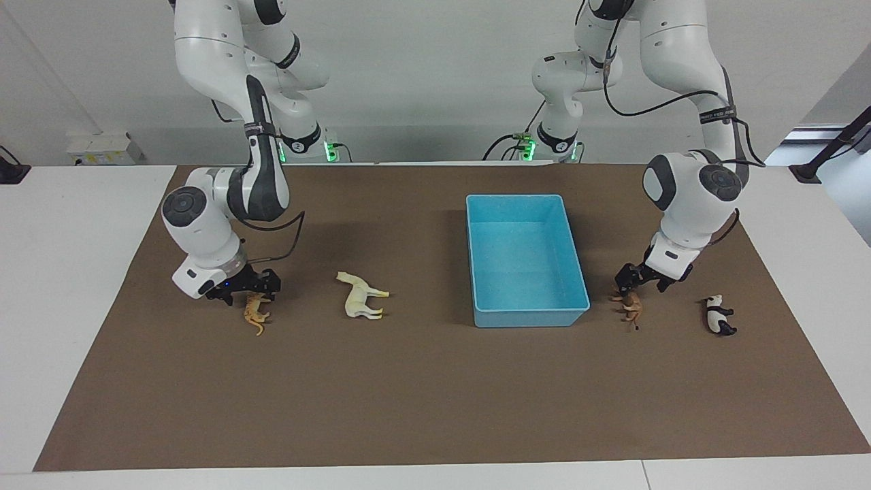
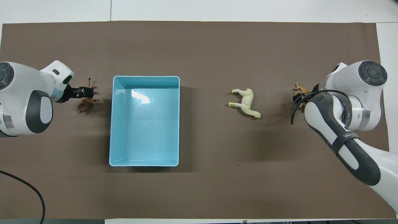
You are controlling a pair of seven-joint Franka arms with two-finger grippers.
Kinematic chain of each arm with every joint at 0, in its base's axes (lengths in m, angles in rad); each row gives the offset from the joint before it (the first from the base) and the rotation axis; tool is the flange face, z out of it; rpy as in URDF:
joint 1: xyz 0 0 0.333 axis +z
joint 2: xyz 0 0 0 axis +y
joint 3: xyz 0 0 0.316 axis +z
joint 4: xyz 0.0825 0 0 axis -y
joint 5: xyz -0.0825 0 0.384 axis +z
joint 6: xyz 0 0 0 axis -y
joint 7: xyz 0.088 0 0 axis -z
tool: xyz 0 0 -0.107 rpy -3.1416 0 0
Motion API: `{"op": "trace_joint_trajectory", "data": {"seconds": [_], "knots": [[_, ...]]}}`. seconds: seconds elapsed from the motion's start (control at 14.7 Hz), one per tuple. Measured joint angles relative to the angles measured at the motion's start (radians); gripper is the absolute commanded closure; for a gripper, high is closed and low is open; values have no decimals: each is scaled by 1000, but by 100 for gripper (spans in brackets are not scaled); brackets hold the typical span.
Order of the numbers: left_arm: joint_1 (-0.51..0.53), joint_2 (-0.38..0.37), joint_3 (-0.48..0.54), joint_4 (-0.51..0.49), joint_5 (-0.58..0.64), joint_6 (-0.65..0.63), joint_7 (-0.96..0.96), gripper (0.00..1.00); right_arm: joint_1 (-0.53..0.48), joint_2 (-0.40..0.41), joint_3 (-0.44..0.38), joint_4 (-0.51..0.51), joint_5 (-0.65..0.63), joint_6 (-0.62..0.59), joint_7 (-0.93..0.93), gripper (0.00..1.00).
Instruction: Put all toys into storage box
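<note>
Two grippers sit low with jaws wide open, holding nothing: the left gripper (image 1: 638,284) still above the lion (image 1: 629,304), the right gripper (image 1: 246,291) around the tiger (image 1: 255,309), ready to pinch. Between them, the blue box (image 1: 527,316) waits empty.

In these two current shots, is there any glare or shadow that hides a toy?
Overhead view: a bright glare patch sits on the storage box floor, touching no toy; the left arm covers the panda. Facing view: only soft shadows beside the box and under both arms; the panda shows plainly.
</note>
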Motion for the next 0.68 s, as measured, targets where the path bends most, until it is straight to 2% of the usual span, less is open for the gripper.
{"op": "trace_joint_trajectory", "data": {"seconds": [0.07, 0.14, 0.27, 0.34, 0.61, 0.68], "knots": [[0, 12, -1, -4, 0, 11, -18, 11, 0, 0, 0, -5, 0, 14, 0, 0], [0, 23, -2, -8, 0, 24, -35, 32, 0, 1, 0, -9, 0, 24, 0, 0], [-1, 34, -4, -9, 0, 27, -48, 94, 0, 1, 0, -10, 0, 38, 2, 0], [-1, 33, -4, -9, 0, 27, -50, 100, 0, 2, 0, -11, 0, 46, 6, 0], [-1, 29, -4, 0, 0, 2, -54, 100, 0, 8, 0, -30, 0, 77, 37, 0], [-1, 28, -4, 30, -2, -54, -56, 100, 0, 9, 0, -39, 0, 88, 38, 13]]}}
